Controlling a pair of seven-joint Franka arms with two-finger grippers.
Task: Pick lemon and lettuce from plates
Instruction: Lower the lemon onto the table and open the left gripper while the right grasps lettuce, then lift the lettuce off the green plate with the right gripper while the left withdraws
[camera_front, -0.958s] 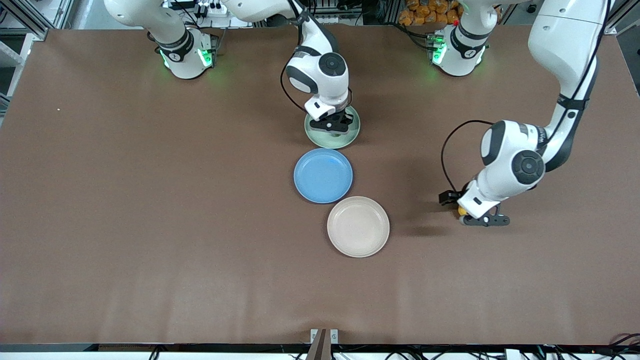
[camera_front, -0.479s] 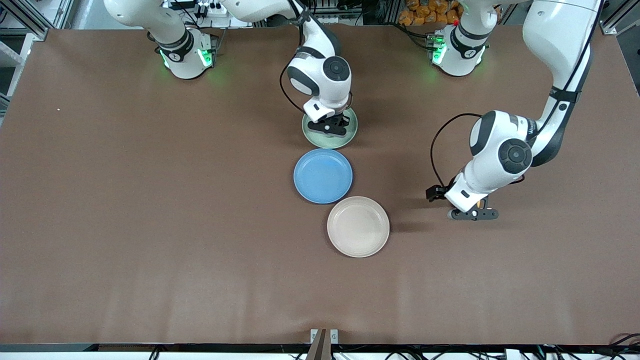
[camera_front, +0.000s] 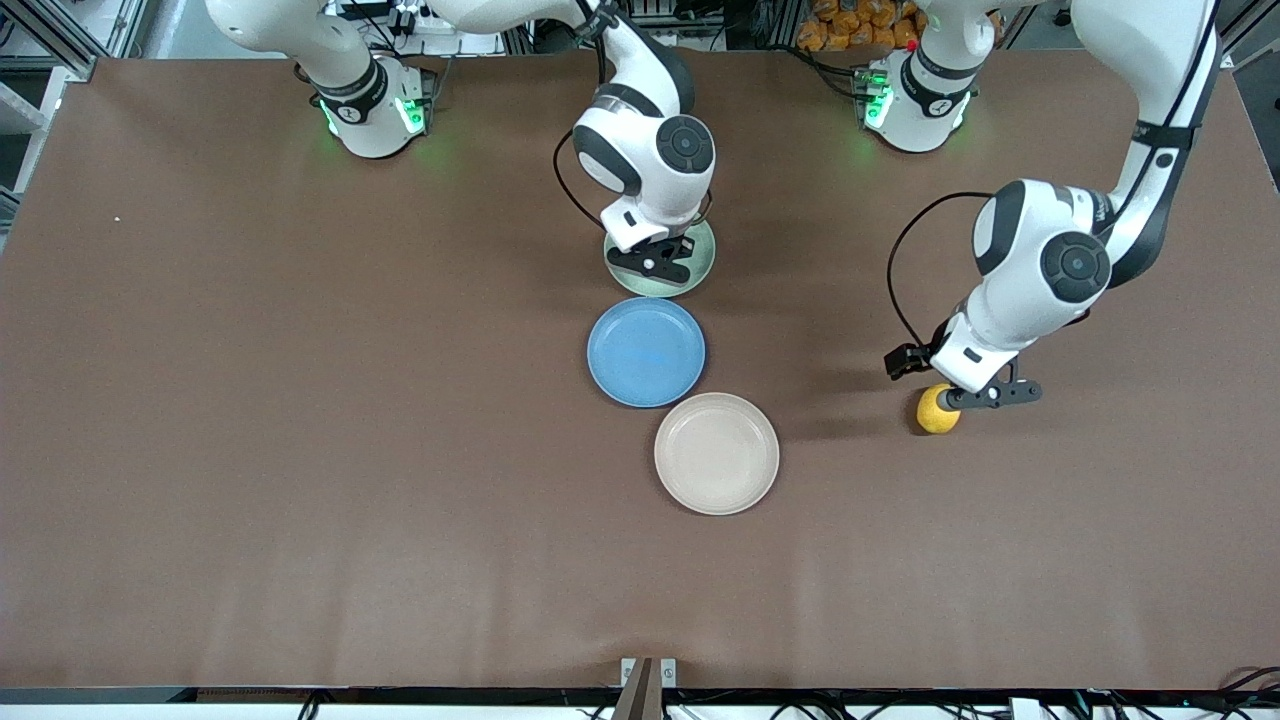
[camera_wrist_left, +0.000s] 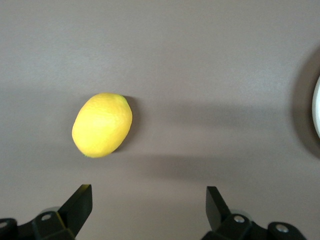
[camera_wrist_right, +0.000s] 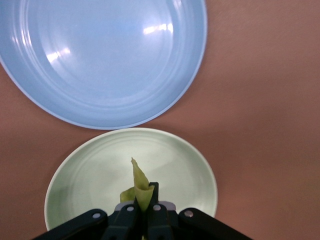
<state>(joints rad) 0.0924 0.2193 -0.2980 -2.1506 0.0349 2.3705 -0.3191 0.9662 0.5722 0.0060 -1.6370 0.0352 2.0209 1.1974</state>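
So the brown table (camera_front: 300, 450) takes up pretty much everything, with both Franka arms reaching in from the top edge of the front view. Three plates sit in a loose diagonal row around the middle. The blue plate (camera_front: 646, 351) is the middle one and looks a touch bigger in the right wrist view. The beige-cream plate (camera_front: 716, 453) is nearest the front camera and has nothing on it. The pale green plate (camera_front: 700, 262) is the farthest of the three from that camera, right beside the blue one and touching it.

The right gripper (camera_front: 655, 263) hangs over the pale green plate, lifted off it, and its fingers are pinched together on the lettuce (camera_wrist_right: 140, 189). In the right wrist view the leaf is a thin yellowish-green strip sticking up from between the fingertips, with the green plate's bare floor under it. So the lettuce is off the plate and in the air.

The left gripper (camera_front: 990, 396) is over bare table toward the left arm's end, well apart from the beige-cream plate. Its fingers are spread wide and there's nothing between them. The lemon (camera_front: 937, 409) lies on the table right by it, resting on its side, clear of both fingertips (camera_wrist_left: 80, 200) in the left wrist view.
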